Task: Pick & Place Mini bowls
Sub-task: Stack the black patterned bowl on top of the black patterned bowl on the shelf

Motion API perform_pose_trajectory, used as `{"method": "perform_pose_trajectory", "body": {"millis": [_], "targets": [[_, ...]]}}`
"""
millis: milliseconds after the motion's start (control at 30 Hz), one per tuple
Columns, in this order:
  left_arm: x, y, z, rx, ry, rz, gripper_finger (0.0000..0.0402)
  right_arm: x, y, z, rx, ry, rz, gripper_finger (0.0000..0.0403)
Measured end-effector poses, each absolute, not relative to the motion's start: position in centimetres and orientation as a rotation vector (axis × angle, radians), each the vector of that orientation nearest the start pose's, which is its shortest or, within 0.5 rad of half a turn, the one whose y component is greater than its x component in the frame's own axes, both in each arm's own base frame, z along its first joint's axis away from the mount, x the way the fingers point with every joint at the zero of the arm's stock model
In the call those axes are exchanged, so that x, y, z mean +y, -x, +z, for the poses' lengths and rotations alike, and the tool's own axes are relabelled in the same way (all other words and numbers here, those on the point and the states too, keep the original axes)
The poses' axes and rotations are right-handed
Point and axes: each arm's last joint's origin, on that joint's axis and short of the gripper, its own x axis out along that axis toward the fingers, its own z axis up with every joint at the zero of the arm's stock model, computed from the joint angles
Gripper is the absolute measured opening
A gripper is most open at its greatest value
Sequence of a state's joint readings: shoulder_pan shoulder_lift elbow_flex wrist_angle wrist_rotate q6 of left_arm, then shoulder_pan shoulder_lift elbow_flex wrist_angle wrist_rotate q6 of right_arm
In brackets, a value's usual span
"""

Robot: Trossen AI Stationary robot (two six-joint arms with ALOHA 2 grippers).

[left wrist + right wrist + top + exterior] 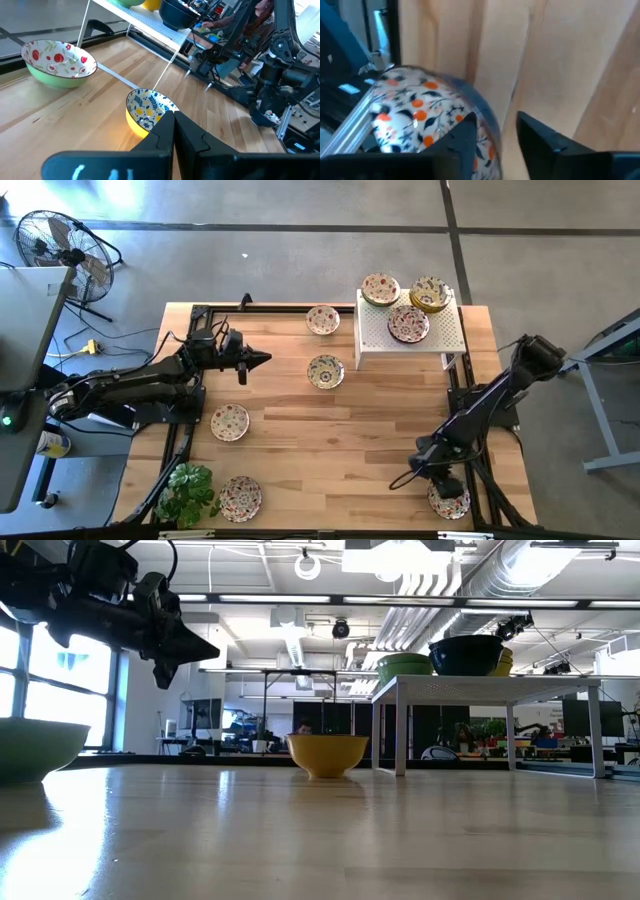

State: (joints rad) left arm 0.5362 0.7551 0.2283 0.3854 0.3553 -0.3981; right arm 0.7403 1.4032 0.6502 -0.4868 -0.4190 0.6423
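Several patterned mini bowls lie on the wooden table: two near the far middle (323,319) (326,371), two at the left (230,422) (240,498), and three on the white perforated stand (452,330). One more bowl (449,500), white inside with orange flowers (415,112), sits at the near right corner. My right gripper (440,478) (495,117) slants down over it, open, its fingers on either side of the bowl's rim. My left gripper (262,360) (173,120) hangs shut above the table's left part and holds nothing. My right gripper comes slanting down from above over the bowl's rim (487,125), one finger (457,142) inside the bowl and the other (545,142) outside it. Bare wood shows between the outer finger and the bowl's wall. Whether the inner finger touches, I cannot tell. The bowl rests on the table.
A potted plant (190,492) stands at the near left corner. Black frame rails (480,480) run along the table's right and left edges, close to the corner bowl. The stand's legs (400,730) rise at the far right. Bare wood lies in the table's middle.
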Motion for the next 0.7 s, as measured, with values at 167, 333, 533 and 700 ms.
{"method": "perform_pose_trajectory", "body": {"millis": [167,333,533,700], "targets": [[7.5,-14.6,20.0,0.091,0.458,0.204,0.0000,16.2,-16.3,15.0,1.544,-0.344,0.502,0.0026],[7.5,-14.6,19.9,0.093,0.459,0.205,0.0000,15.9,-17.4,17.2,1.445,-0.421,0.340,0.0020],[7.5,-14.6,19.8,0.103,0.464,0.207,0.0000,13.4,-19.0,20.8,1.198,-0.656,0.042,0.0008],[7.5,-14.6,19.8,0.111,0.467,0.208,0.0000,9.4,-20.3,22.1,0.898,-0.956,-0.408,0.0010]]}}
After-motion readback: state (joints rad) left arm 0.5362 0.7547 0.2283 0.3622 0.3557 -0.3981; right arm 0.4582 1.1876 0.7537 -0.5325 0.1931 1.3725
